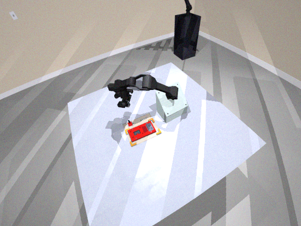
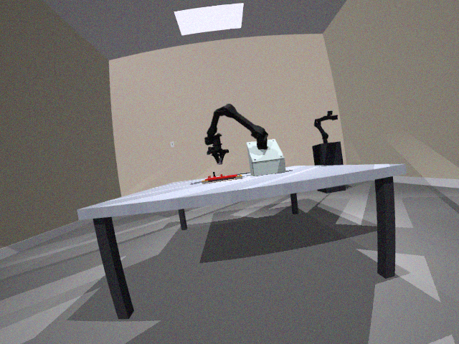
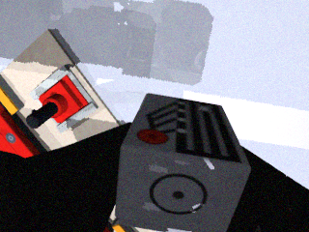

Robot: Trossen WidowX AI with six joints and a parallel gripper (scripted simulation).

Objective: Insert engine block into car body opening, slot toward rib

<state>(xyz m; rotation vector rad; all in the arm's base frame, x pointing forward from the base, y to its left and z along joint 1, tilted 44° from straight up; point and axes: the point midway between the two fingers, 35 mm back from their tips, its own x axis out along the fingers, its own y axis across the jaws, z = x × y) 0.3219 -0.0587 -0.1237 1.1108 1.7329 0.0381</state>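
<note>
The engine block (image 1: 128,104) (image 2: 220,161) (image 3: 182,166) is up in the air, pinched in the gripper (image 1: 125,104) (image 2: 219,161) (image 3: 178,139). Fingers are partway open, snug on the block's sides, so it's a real hold. From the wrist cam it's a dark grey lump with a red round spot and black slots on one face, a ringed circle on another.

Below it and off to one side is the car body (image 1: 141,131) (image 2: 223,178) (image 3: 10,137), flat and red, and the block isn't in it. Can't tell from here how the slots line up with the rib. The body sits on a cream board (image 1: 145,138) (image 3: 103,123), with yellow brackets at its corners.

Thing to watch: a red piece with a black peg (image 1: 130,123) (image 2: 214,174) (image 3: 63,99) sticking up, right beside the body on the gripper's side. Easy one to clip, but nothing's touching it.

Further out, the arm (image 1: 146,82) (image 2: 228,110) is mounted on a pale green box (image 1: 176,114) (image 2: 268,167), near the board on the same white table (image 1: 218,136) (image 2: 315,179) (image 3: 270,58). There's another arm (image 1: 188,7) (image 2: 321,129) on a black pedestal (image 1: 186,36) (image 2: 328,153), well apart from all this.
</note>
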